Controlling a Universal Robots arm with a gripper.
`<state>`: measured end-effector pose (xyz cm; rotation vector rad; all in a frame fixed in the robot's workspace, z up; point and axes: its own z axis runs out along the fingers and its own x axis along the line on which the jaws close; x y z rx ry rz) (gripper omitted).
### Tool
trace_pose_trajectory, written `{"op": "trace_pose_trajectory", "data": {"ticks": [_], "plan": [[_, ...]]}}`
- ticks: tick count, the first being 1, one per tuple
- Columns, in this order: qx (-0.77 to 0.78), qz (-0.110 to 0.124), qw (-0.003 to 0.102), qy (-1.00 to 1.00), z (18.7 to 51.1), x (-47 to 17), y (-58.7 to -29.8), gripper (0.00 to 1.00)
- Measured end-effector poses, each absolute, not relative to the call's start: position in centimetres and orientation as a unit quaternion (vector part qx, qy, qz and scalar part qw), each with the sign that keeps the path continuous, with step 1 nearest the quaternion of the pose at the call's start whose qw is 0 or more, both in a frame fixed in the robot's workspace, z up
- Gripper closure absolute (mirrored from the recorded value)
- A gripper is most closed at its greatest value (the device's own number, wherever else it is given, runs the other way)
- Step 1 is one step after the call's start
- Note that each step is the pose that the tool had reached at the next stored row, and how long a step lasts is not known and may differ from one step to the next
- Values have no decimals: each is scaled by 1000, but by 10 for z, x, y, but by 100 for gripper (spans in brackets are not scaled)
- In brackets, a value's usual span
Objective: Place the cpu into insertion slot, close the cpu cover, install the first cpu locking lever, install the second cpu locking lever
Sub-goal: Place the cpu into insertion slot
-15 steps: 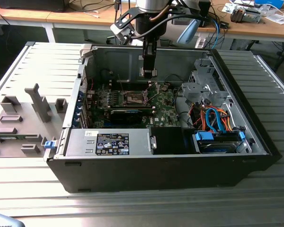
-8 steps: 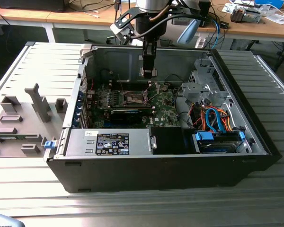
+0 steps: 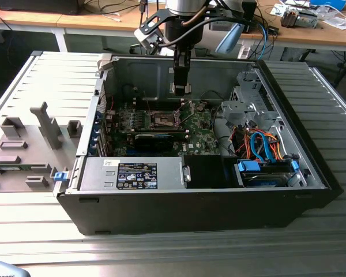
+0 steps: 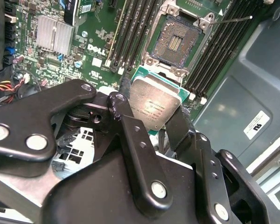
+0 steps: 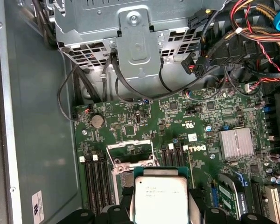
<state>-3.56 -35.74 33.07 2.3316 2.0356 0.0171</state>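
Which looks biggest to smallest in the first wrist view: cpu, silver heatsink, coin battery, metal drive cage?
1. metal drive cage
2. cpu, though nearness to the camera enlarges it
3. silver heatsink
4. coin battery

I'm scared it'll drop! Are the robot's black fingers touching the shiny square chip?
Touching. In the second wrist view the gripper has its fingers pressed against opposite edges of the cpu, clamping it between them.

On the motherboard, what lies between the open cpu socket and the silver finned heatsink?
A row of long black memory slots lies between the socket and the heatsink, in the second wrist view.
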Motion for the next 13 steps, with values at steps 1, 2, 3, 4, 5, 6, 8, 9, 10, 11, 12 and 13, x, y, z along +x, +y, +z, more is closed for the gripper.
{"op": "trace_pose_trajectory", "data": {"ticks": [1, 2, 3, 4, 5, 6, 8, 9, 10, 11, 12, 13], "plan": [[754, 5, 23, 657, 331, -36, -357, 46], [755, 5, 23, 655, 331, -36, -357, 46], [756, 5, 23, 655, 331, -36, -357, 46], [756, 5, 23, 654, 331, -36, -357, 46], [756, 5, 23, 654, 331, -36, -357, 46], [757, 5, 23, 653, 331, -36, -357, 46], [758, 5, 23, 652, 331, -36, -357, 46], [758, 5, 23, 652, 331, -36, -357, 46], [759, 5, 23, 651, 331, -36, -357, 46], [759, 5, 23, 651, 331, -36, -357, 46], [759, 5, 23, 651, 331, -36, -357, 46], [758, 5, 23, 652, 331, -36, -357, 46]]}}
